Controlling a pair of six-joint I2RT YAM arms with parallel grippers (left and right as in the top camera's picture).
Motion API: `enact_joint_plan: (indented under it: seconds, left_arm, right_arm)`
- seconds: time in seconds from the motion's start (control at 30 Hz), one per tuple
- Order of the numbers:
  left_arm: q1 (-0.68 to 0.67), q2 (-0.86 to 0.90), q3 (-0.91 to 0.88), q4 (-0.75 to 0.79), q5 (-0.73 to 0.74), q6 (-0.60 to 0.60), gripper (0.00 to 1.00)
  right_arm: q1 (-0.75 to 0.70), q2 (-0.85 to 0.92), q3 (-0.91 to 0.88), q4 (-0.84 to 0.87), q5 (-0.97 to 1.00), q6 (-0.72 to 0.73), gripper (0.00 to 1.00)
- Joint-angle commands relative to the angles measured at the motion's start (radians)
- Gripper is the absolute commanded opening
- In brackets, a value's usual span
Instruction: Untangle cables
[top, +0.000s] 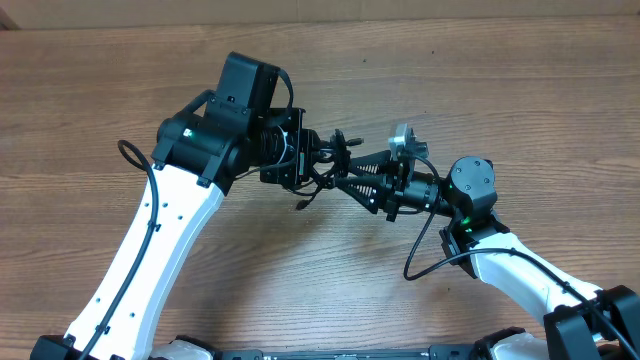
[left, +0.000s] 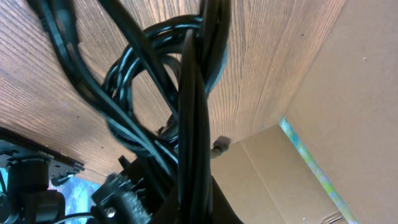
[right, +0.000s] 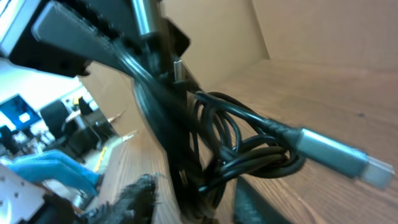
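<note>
Cables (top: 332, 168) knotted, mid-untangle, clamped in shut left jaws, right jaws' grip unclear — next, teasing one loop free.

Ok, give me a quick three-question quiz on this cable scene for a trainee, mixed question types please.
1. True or false: the cables lie as separate straight strands.
2. Where is the tangle? A: between the left gripper and the right gripper. B: beside the left arm's base. C: at the far edge of the table.
3. In the right wrist view, what colour is the plug that sticks out of the tangle?
Key: 1 false, they form one knotted bundle. 2 A. 3 grey.
</note>
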Motion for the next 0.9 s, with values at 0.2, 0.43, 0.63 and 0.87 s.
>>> enact_joint_plan:
  seconds: [0.2, 0.43, 0.63, 0.87]
  left_arm:
    - [-0.008, 0.000, 0.014, 0.004, -0.009, -0.048, 0.04]
    - [-0.002, 0.000, 0.014, 0.008, -0.024, -0.108, 0.04]
    - [0.019, 0.000, 0.014, 0.011, -0.036, -0.134, 0.04]
    - [0.069, 0.000, 0.014, 0.012, -0.039, -0.134, 0.04]
  right_arm:
    - [0.005, -0.007, 0.026, -0.003, 0.019, 0.006, 0.12]
    - [0.005, -0.007, 0.026, -0.040, 0.019, -0.027, 0.04]
    - [0.005, -0.007, 0.026, -0.062, 0.018, -0.059, 0.04]
    - [0.005, -0.007, 0.026, -0.089, 0.015, -0.109, 0.04]
